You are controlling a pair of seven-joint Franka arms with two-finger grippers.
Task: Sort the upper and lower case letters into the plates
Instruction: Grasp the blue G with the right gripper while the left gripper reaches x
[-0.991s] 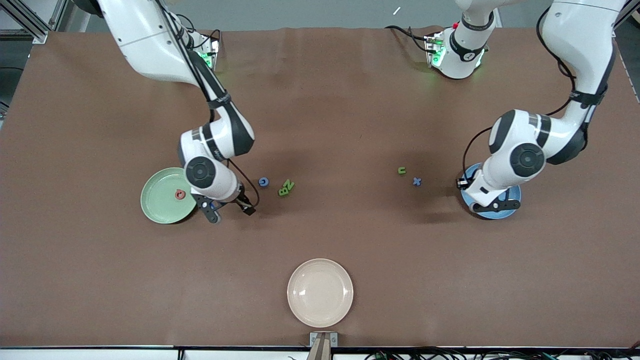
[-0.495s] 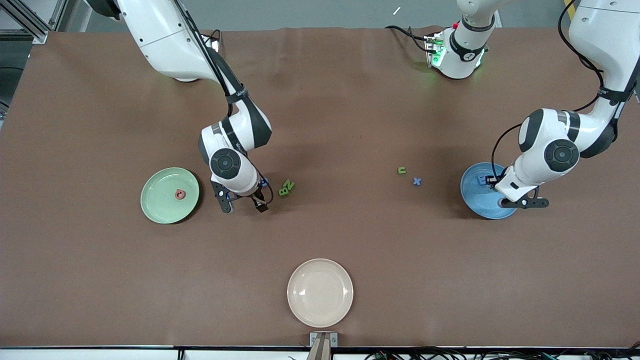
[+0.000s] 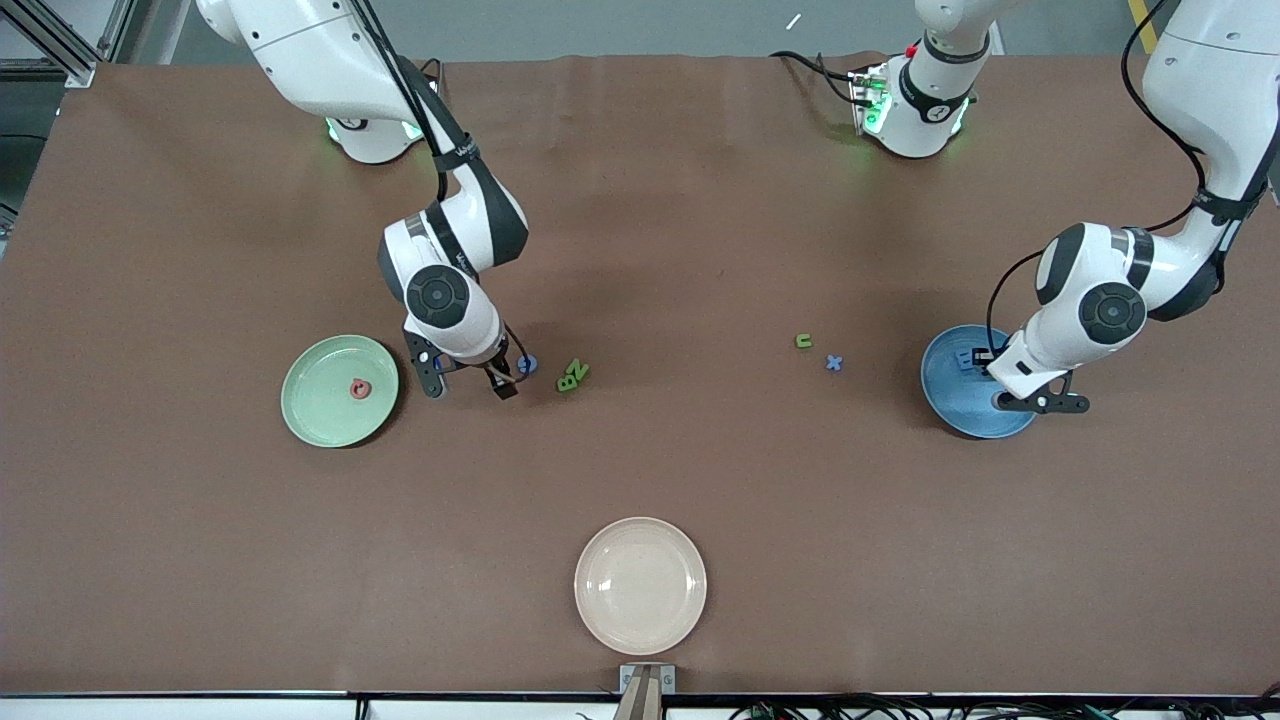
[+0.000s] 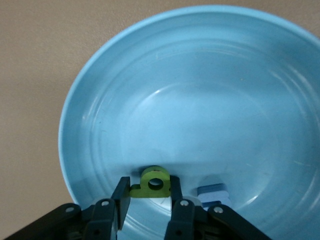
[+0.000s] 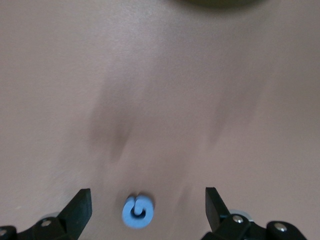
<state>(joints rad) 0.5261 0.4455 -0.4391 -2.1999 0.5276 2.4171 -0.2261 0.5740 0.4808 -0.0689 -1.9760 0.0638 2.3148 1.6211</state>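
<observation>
- A blue letter (image 5: 137, 212) lies flat on the table (image 3: 700, 470), framed between the spread fingers of the right gripper (image 3: 468, 375), which hangs low over it with nothing held.
- Just beside that gripper, toward the left arm's end, two green letters (image 3: 572, 375) lie touching each other.
- On the gripper's other flank sits the mint green plate (image 3: 305, 400), with one pinkish red letter (image 3: 359, 389) in it.
- The step in hand on this side is judged to be the pick of the blue letter; the next move calls for a short straight descent and a closing of the fingers about the piece, which is thin and may slip.
- A green letter with a round hole (image 4: 154, 184) is pinched between the narrowly set fingers of the left gripper (image 4: 150, 197), over the bowl of the blue plate (image 4: 100, 100).
- A blue piece (image 4: 212, 191) already rests in that plate, just beside the gripper.
- Here the step is judged to be the drop: the fingers need only be parted and the arm then lifted.
- Out on the table, toward the right arm's end from this gripper, a small green letter (image 3: 803, 341) and a blue x-shaped letter (image 3: 834, 363) wait near one another.
- A cream-white plate (image 3: 640, 640) stands unused, well apart from both grippers and nearest the front camera.
</observation>
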